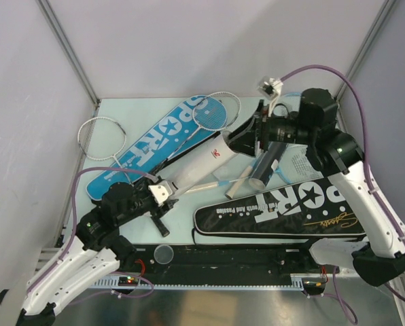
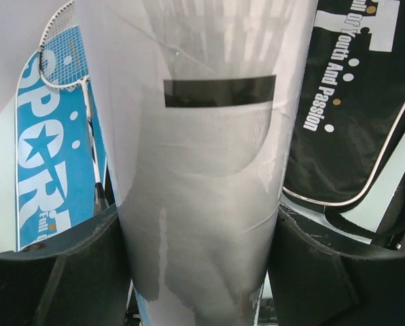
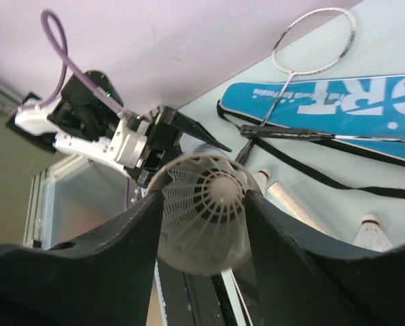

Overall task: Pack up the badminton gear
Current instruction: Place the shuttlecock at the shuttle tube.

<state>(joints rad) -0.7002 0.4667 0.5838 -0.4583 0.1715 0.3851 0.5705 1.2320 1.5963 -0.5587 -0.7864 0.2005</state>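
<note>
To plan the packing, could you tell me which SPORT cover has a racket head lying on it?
The blue cover, on the left: a racket head rests on its far end. The black cover lies on the right.

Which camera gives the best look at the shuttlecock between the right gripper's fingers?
The right wrist view: the shuttlecock fills its centre, cork and feathers sharp. The top view hides it behind the right arm. The left wrist view shows the white tube, its wall filling the middle of the frame.

I read "SPORT" in white on the blue cover at far left. On the black cover at near right, "SPORT" again, with small "Of Youth And Passion".
</note>
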